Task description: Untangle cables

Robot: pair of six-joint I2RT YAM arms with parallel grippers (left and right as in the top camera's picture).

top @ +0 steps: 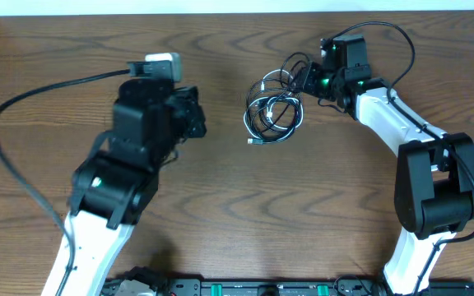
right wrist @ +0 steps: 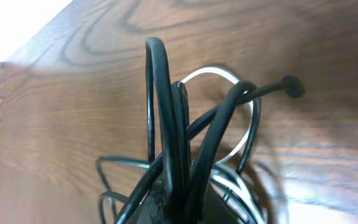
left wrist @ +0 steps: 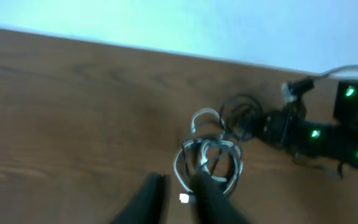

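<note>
Wood tabletop (top: 220, 205): securing a grip on the tangle.
Left gripper (left wrist: 180, 190) jaws slightly parted, empty; cables (top: 271, 111) coiled toward the far edge; right gripper (top: 309, 82) jaws clamped on them. Next, likely: left pins, right draws away.

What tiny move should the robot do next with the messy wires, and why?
Probably slide the left end effector right and down to the bundle of thin black and white cables and grip its near white loop. The right end effector pinches black loops on the far side, while the left is open and apart from it.
</note>
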